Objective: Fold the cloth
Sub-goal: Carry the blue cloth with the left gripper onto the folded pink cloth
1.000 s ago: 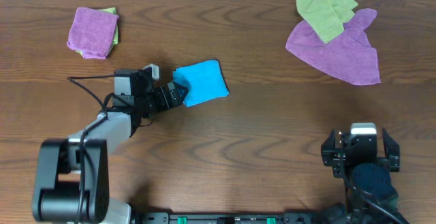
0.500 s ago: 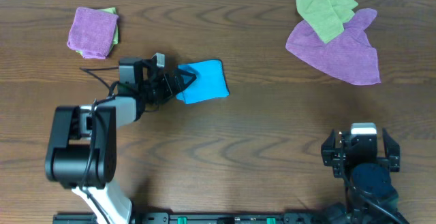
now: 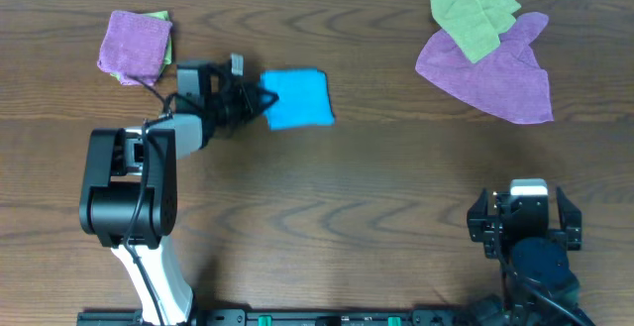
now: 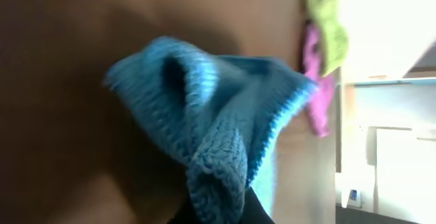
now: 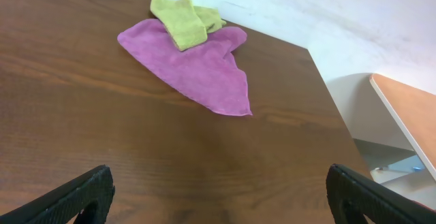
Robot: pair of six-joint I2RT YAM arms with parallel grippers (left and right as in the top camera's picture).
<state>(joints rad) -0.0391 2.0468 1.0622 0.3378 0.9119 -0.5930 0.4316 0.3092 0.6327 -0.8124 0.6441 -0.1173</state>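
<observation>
Clamping cloth (image 3: 300,98) left edge: left pincer (image 3: 260,99); long axis left-right.

Dark brown wood-grain table (image 3: 376,187). The cloth (image 3: 299,99), sky-blue, lies left of centre toward the far side, a compact rough rectangle with its left edge bunched up off the wood. Far-left corner: folded purple cloth (image 3: 134,47) sits on a folded yellow-green cloth (image 3: 166,51), which shows only as a strip along its right side. Far-right corner: large purple cloth (image 3: 495,73) spread flat. A crumpled yellow-green cloth (image 3: 474,14) overlaps its far-left part, the rest on bare wood. Both piles are well apart from the blue one.
</observation>
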